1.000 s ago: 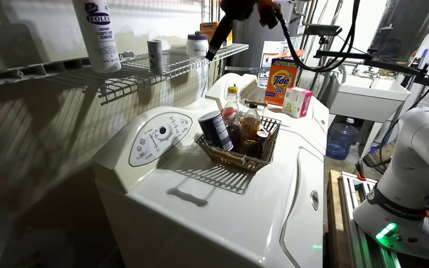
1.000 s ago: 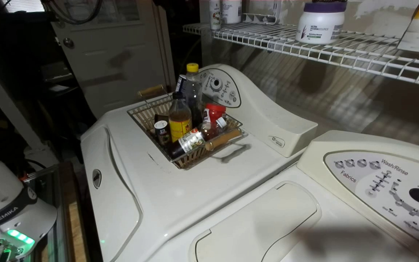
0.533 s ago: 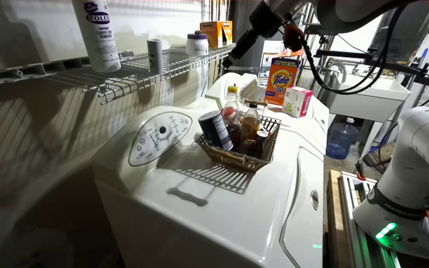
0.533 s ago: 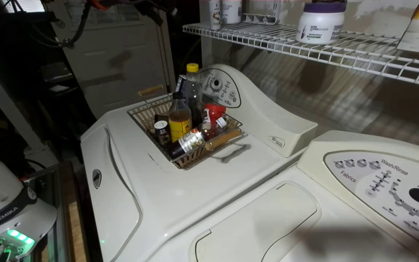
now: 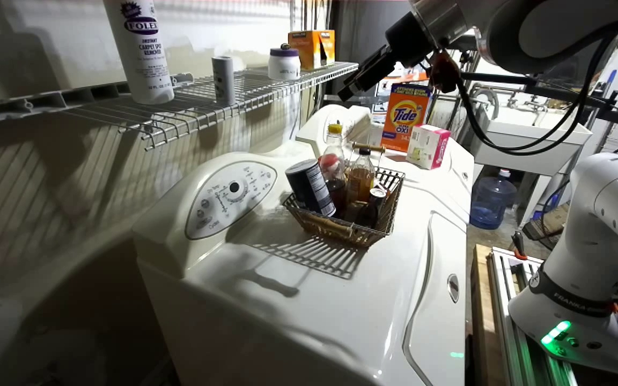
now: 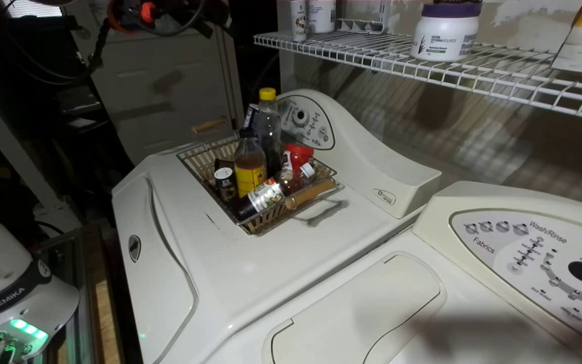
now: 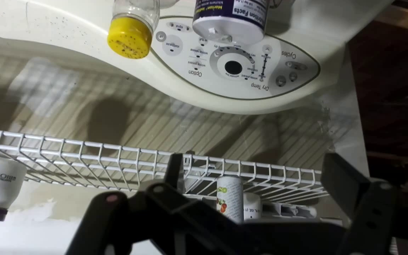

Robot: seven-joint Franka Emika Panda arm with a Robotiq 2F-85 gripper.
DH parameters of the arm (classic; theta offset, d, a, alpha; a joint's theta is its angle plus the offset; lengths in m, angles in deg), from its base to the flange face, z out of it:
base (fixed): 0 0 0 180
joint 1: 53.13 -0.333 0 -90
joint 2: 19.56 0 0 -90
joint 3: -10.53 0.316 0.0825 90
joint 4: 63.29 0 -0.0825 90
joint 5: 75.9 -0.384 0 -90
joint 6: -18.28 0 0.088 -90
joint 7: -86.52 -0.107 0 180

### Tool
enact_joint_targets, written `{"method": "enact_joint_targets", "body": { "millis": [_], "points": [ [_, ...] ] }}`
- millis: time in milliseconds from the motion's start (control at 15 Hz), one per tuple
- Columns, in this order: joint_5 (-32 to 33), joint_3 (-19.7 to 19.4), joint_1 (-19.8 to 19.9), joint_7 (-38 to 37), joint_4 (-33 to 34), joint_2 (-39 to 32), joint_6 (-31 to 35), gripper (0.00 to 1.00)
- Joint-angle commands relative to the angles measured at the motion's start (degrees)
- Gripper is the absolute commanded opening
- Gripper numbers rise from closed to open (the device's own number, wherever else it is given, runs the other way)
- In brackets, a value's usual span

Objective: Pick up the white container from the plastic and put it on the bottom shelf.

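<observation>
The white container (image 5: 223,81), a slim pale cylinder, stands upright on the pale wire shelf (image 5: 266,96). It also shows in an exterior view (image 6: 298,20) and in the wrist view (image 7: 229,198), with printed fruit and text. My gripper (image 5: 345,94) is open and empty, in the air in front of the shelf and apart from the container. In the wrist view the gripper's fingers (image 7: 255,170) are wide apart, the shelf and container seen beyond them. The dark woven basket (image 5: 365,237) sits on the dryer with several bottles and a dark canister (image 5: 310,187) inside; it also shows in an exterior view (image 6: 258,222).
A tall labelled spray bottle (image 5: 145,59), a white jar with purple lid (image 5: 284,64) and an orange box (image 5: 311,48) share the shelf. A Tide box (image 5: 406,115) and a pink-white box (image 5: 427,146) stand on the neighbouring machine. The yellow-capped bottle (image 6: 269,119) rises above the basket.
My gripper has drawn back from the shelf, and more of the arm has come into view in both exterior views. The container, basket and shelf things have not moved.
</observation>
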Motion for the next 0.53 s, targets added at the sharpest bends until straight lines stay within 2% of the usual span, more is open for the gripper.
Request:
{"method": "enact_joint_targets", "body": {
  "millis": [0, 200, 267, 467],
  "points": [
    [-2.38, -2.67, -3.15, 3.33, -3.88, 3.7, 4.13, 1.0],
    [-1.96, -3.72, -4.19, 3.54, -4.85, 4.56, 4.99, 1.0],
    [-1.01, -2.1, -2.39, 1.91, -2.9, 2.55, 3.58, 1.0],
    [-1.04, -2.48, -2.82, 2.06, -3.6, 3.24, 3.75, 1.0]
  ]
}}
